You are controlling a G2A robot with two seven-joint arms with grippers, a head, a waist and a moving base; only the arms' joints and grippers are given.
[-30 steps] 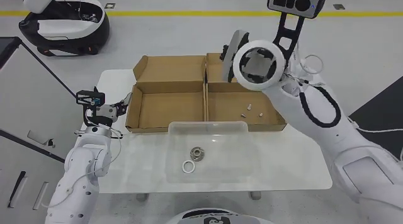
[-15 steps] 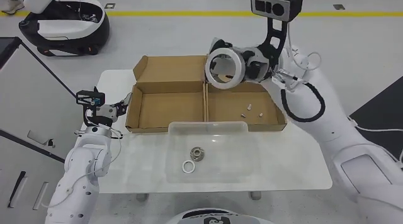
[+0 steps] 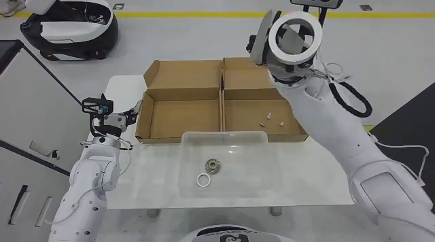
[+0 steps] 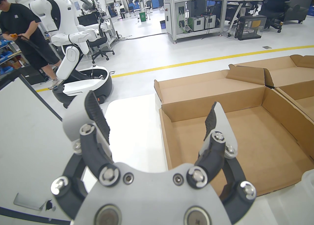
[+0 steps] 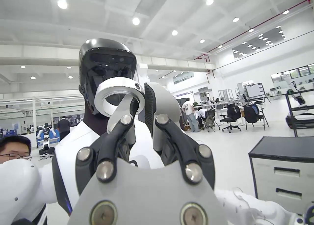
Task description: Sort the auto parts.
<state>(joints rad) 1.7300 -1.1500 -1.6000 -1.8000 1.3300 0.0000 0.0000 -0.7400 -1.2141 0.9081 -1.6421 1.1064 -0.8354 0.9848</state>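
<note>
My right gripper [image 3: 272,41] [image 5: 141,99] is raised high over the far right of the table, shut on the rim of a large white metal ring [image 3: 318,37] [image 5: 103,96]. In the clear tray [image 3: 224,135] at the table's front lie a small metal part [image 3: 213,166] and a white ring [image 3: 202,180]. Three small pale parts [image 3: 270,115] rest in the right cardboard box [image 3: 299,132]. My left gripper [image 3: 129,116] [image 4: 153,113] hangs open with nothing in it, just beside the left cardboard box [image 3: 178,116] [image 4: 245,137], which has a bare floor.
The two open boxes stand side by side behind the tray, flaps folded back. The white table [image 3: 319,174] has bare surface right and left of the tray. A parked robot base [image 3: 68,31] stands on the floor beyond the table's left.
The right arm swung the ring left over the boxes, then back right and higher. The left arm has not moved.
</note>
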